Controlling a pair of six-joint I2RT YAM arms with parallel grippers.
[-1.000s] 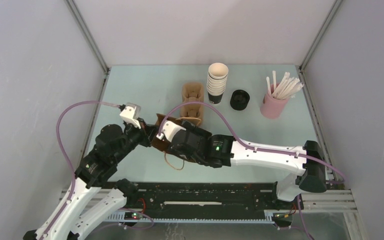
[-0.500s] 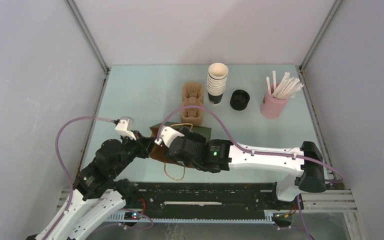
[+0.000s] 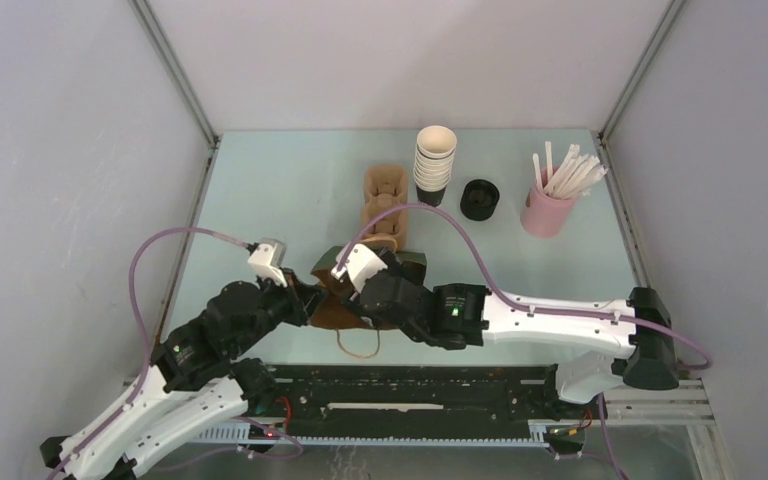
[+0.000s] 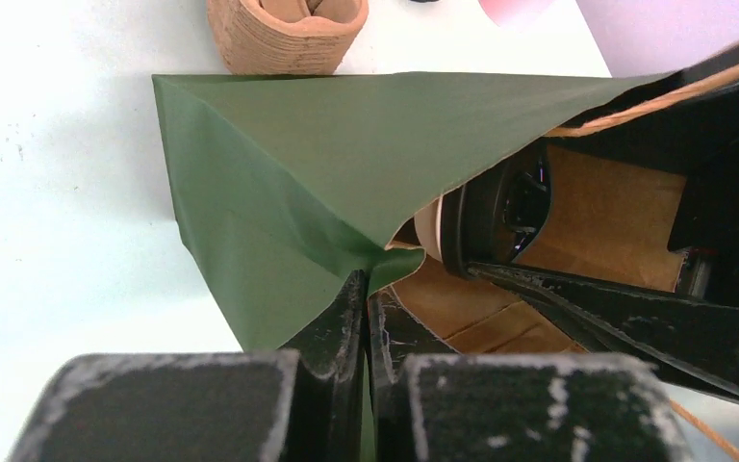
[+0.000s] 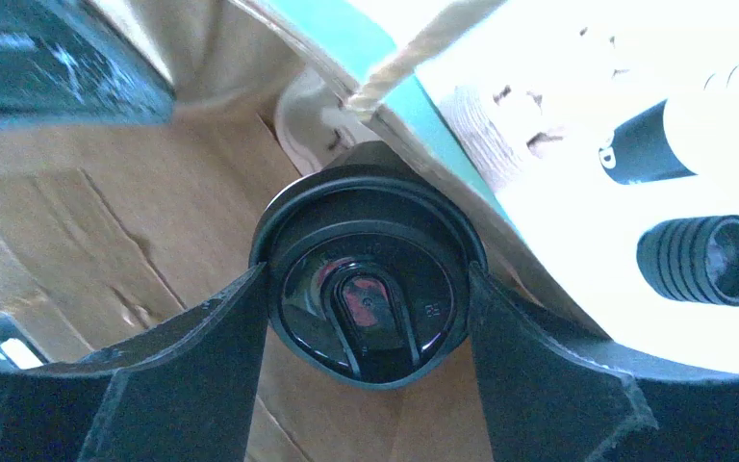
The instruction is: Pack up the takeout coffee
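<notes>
Not much room here: the mouth of the bag (image 4: 346, 144) is plugged by the right gripper (image 5: 367, 327) clamped round the coffee (image 5: 366, 289), the left gripper (image 4: 366, 298) pinches its edge, and trays (image 3: 384, 195) sit just behind, so the only open room is the table's (image 3: 280, 190) far-left and right.

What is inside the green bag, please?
The lidded takeout coffee, held by the right tool, against brown lining. The cup's body and the bottom of the green bag are hidden.

Robot lab booth: grey panel walls (image 3: 400, 60), aluminium frame posts (image 3: 175, 70), pale-green tabletop (image 3: 280, 180).
</notes>
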